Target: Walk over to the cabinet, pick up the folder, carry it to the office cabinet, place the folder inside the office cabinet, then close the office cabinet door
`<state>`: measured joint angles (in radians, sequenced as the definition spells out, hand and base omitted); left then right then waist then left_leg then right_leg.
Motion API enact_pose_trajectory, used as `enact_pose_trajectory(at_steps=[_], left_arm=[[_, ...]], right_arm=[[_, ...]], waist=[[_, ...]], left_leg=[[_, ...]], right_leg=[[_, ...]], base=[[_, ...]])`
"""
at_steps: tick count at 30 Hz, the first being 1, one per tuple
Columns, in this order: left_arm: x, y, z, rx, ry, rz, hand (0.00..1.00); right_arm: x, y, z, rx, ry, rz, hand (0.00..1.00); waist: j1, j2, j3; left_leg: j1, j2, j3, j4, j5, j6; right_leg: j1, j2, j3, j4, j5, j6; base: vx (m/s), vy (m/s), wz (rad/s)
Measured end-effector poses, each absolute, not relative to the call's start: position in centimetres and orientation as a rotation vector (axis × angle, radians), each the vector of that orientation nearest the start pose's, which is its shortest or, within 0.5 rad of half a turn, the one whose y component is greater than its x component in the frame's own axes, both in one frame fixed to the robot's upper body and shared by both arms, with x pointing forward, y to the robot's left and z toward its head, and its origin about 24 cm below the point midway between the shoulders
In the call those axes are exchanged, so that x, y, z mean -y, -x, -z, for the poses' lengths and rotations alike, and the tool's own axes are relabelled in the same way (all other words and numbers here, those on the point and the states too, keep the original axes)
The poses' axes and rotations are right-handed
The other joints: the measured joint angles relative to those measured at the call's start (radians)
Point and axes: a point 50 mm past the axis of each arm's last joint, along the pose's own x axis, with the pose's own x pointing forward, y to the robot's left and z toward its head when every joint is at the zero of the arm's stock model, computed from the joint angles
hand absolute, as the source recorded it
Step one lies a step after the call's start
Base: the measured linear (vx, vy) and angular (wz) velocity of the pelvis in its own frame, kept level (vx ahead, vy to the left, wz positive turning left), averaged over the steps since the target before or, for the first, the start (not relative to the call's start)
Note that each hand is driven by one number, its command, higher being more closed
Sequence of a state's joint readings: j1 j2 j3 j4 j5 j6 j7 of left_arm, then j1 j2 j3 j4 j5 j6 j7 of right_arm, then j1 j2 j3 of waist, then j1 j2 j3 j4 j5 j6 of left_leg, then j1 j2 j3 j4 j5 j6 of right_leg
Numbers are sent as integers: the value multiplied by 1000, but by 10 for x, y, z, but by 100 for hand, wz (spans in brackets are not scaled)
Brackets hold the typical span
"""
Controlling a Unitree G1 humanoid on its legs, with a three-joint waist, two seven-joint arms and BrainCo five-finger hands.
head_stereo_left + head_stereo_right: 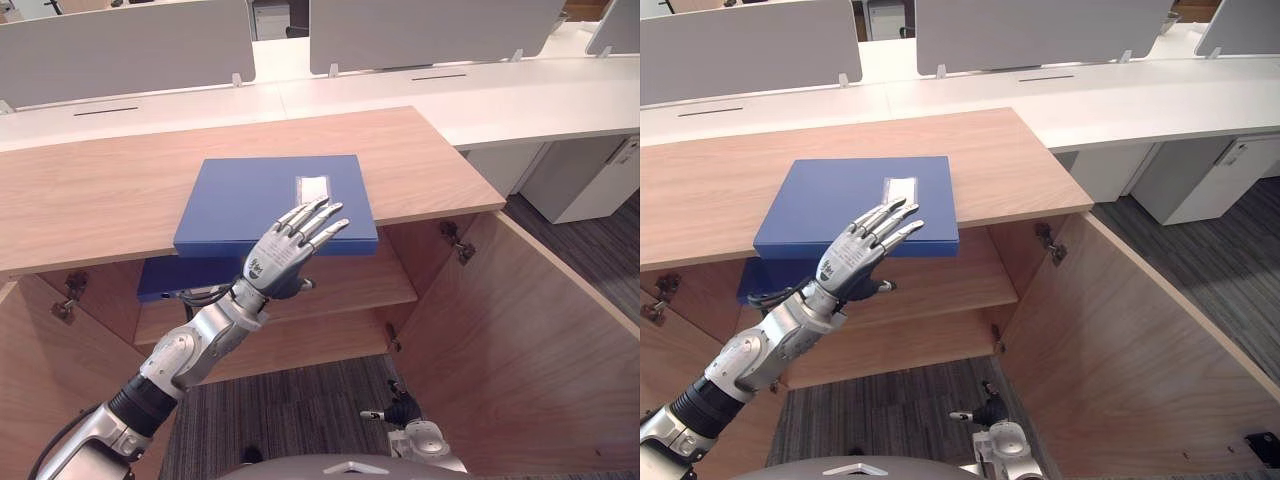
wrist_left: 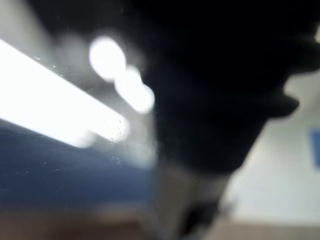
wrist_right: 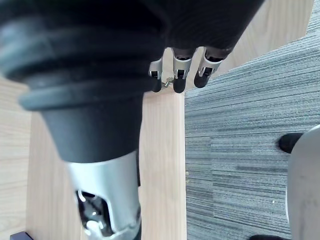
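In the left eye view, the blue folder (image 1: 250, 195) is seen at frame centre on the wooden worktop (image 1: 90, 190), its near edge overhanging. The left hand (image 1: 277, 260) is held above that edge, fingers straight and spread. In the right wrist view, the right hand (image 3: 178, 80) is seen with fingers relaxed. The pick-up is judged not yet done; a pinch on that overhang is called for next.

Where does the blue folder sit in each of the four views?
Left eye view: blue folder at centre, on the cabinet top, overhanging its front edge.
Right eye view: left of centre, same spot.
Left wrist view: a blurred blue band, likely the folder.
Right wrist view: not in it.
Shared landmark: the left robot hand over the folder's near edge.
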<state>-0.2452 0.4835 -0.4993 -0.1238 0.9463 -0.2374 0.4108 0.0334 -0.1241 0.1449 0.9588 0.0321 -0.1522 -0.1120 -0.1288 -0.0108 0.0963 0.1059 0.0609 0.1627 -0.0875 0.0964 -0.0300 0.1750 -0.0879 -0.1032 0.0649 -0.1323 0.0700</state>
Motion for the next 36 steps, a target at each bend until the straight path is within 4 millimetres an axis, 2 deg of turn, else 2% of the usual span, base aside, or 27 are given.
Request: enact_pose_trajectory(at_steps=[11,12,23,31,36], left_arm=[[-101,-262,-110,838,-1242,121,0],[-103,-263,-110,833,-1239,105,100],[-112,-270,-107,797,-1275,33,100],[-117,-271,-119,833,-1253,-41,100],[-120,-267,-138,885,-1205,-118,100]], right_arm=[[181,-143,140,-839,185,51,0],[181,-143,140,-839,185,51,0],[181,-143,140,-839,183,52,0],[182,-144,139,-838,166,72,0],[184,-141,140,-842,120,110,0]], waist=[[-11,-5,2],[-12,-5,2],[-17,-7,3],[-27,-11,4],[-23,-11,4]], left_leg=[[0,-1,0,0,-5,-1],[1,-1,1,0,-6,-2],[10,1,9,0,-14,-5],[18,1,15,0,-24,-7],[16,3,30,0,-27,-8]], right_leg=[[9,0,-3,-18,3,0],[11,0,-3,-19,3,0],[20,1,5,-30,7,-1],[33,1,9,-43,8,0],[25,1,25,-45,8,-1]], base=[[0,0,0],[0,0,0],[-5,-4,-2],[0,-5,-1],[18,-21,-8]])
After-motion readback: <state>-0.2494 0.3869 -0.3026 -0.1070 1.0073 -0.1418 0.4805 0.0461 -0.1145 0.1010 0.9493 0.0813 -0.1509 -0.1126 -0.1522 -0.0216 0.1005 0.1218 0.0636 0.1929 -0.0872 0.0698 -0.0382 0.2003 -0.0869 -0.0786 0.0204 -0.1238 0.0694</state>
